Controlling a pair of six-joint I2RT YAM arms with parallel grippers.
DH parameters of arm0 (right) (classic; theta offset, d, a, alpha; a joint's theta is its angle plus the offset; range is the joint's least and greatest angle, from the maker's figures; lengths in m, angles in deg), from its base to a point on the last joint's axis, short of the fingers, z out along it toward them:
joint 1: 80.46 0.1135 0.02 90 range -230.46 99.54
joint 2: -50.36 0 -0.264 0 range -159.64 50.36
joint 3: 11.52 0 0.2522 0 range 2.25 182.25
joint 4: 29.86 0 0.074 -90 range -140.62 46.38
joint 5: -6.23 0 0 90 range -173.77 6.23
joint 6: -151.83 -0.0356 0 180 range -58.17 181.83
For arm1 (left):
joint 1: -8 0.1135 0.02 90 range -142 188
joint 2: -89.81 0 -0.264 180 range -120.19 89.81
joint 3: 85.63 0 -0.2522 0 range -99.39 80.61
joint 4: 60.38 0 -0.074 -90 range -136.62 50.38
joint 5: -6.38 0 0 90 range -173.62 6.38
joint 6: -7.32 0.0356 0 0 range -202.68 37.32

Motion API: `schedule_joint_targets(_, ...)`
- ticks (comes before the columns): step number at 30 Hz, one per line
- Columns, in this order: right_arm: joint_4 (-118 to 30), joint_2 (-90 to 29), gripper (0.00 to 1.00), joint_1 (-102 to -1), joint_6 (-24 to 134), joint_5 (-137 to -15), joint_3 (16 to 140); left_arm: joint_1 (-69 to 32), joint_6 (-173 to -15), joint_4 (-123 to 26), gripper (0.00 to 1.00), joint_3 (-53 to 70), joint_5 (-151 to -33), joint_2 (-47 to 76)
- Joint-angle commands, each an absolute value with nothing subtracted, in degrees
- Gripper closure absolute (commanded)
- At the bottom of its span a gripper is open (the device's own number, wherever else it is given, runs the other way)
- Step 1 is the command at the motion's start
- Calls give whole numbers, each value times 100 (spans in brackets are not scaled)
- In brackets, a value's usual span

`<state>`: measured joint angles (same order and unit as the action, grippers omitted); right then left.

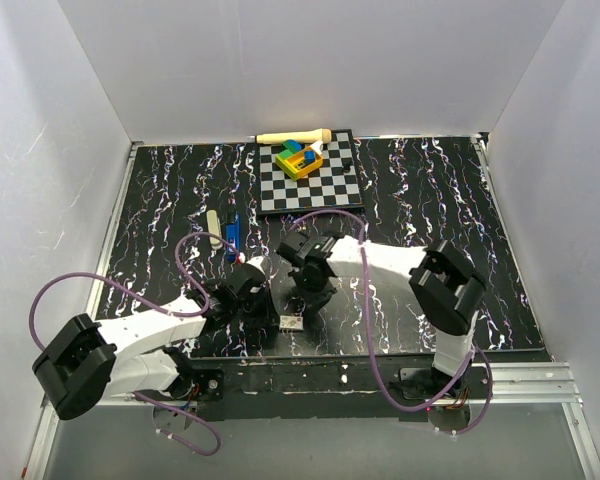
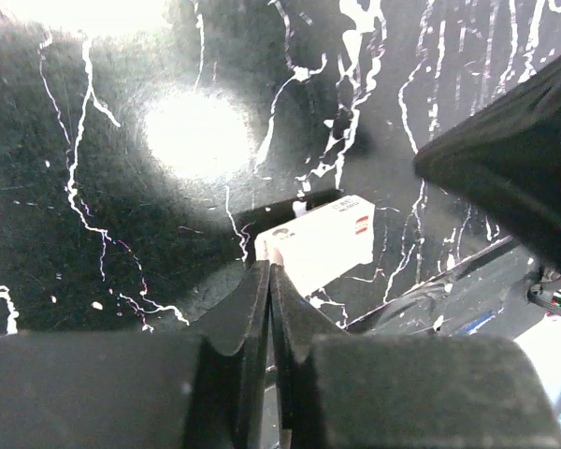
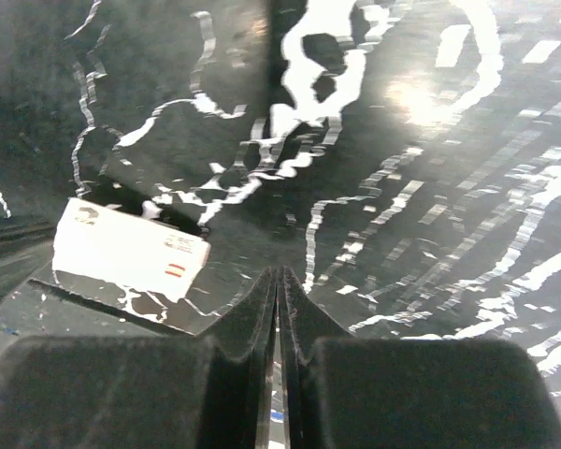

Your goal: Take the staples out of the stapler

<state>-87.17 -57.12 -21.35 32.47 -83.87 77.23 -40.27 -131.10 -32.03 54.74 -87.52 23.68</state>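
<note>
1. Blue stapler (image 1: pixel 233 235) shows only from above, lying on the black marbled table (image 1: pixel 420 190) beside a pale stick (image 1: pixel 211 222); neither wrist camera catches it.
2. I see a small white box (image 2: pixel 323 241) in both wrist views.
3. Left gripper (image 2: pixel 269 271) and right gripper (image 3: pixel 279 276) have fingers pressed together, empty; the stapler lies just beyond the left one, untouched.

The table (image 1: pixel 430 190) is black with white marble-like streaks. A checkerboard (image 1: pixel 320 185) lies flat at its far middle, and a wooden rod (image 1: pixel 293 136) lies along the board's far edge. Left of centre lies the blue stapler (image 1: pixel 233 236), with a pale strip (image 1: pixel 216 222) just beside it on the left. A small white box (image 1: pixel 291 322) sits near the near edge.
</note>
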Motion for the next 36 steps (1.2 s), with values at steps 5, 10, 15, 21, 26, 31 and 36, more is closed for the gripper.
schedule_joint_targets(5,-8958,-4808,80,-2614,3300,-9387,7695,-4069,-12742,-2421,71,4854,-8028,2960)
schedule_joint_targets(10,-9011,-4570,70,-2816,3406,-9555,7765,-4069,-12636,-2201,62,4669,-7861,3049)
schedule_joint_targets(15,-9002,-4254,63,-2983,3529,-9695,7818,-4078,-12408,-2060,48,4414,-7694,3189)
schedule_joint_targets(21,-8959,-3666,53,-3132,3573,-10002,7757,-4069,-11960,-1929,34,3887,-7387,3496)
schedule_joint_targets(26,-8871,-3182,51,-3212,3783,-10328,7660,-4069,-11591,-1683,2,3360,-7035,3585)
schedule_joint_targets(31,-8757,-2699,47,-3229,4029,-10688,7704,-4069,-11371,-1542,2,2894,-6903,3593)
schedule_joint_targets(36,-8537,-2145,14,-3247,4092,-11154,7695,-4069,-11090,-1428,2,2481,-6614,3620)
